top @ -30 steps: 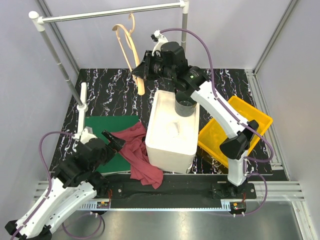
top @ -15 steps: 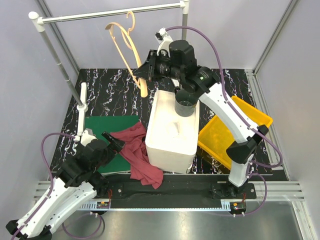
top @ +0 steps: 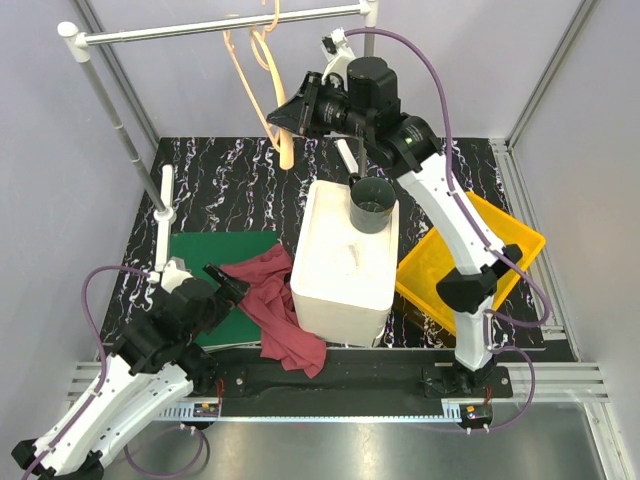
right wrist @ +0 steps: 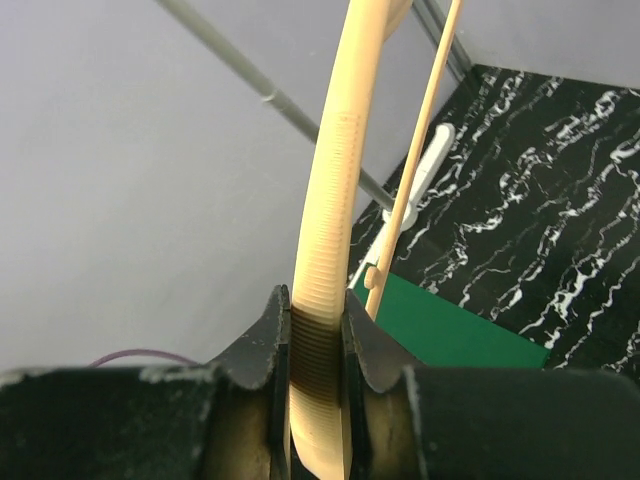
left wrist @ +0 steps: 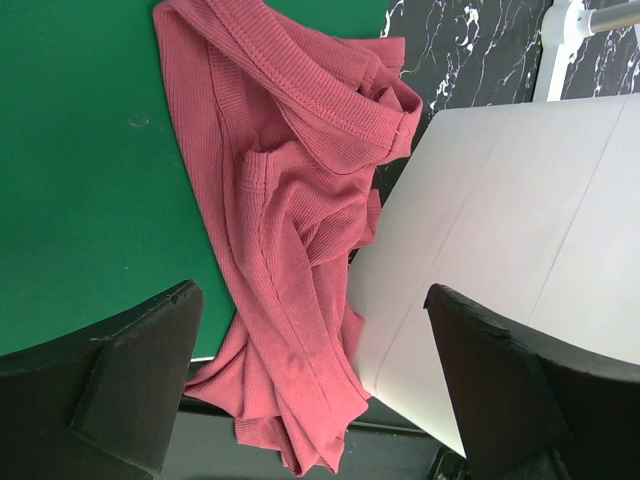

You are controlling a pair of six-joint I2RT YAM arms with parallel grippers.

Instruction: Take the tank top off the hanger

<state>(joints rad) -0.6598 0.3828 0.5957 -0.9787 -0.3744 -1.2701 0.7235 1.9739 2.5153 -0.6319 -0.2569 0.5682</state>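
Maroon tank top sits dumped left of the white box, right end effector clamps the bare hanger above it, maybe to rehang it, left end effector wide open.

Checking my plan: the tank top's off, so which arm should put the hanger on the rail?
Right: the right gripper clamps the hanger up beside the rail; the left gripper hangs open, low over the tank top.

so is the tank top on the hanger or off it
Off: the tank top lies crumpled partly on the green mat, while the bare hanger is held up in the right pincer.
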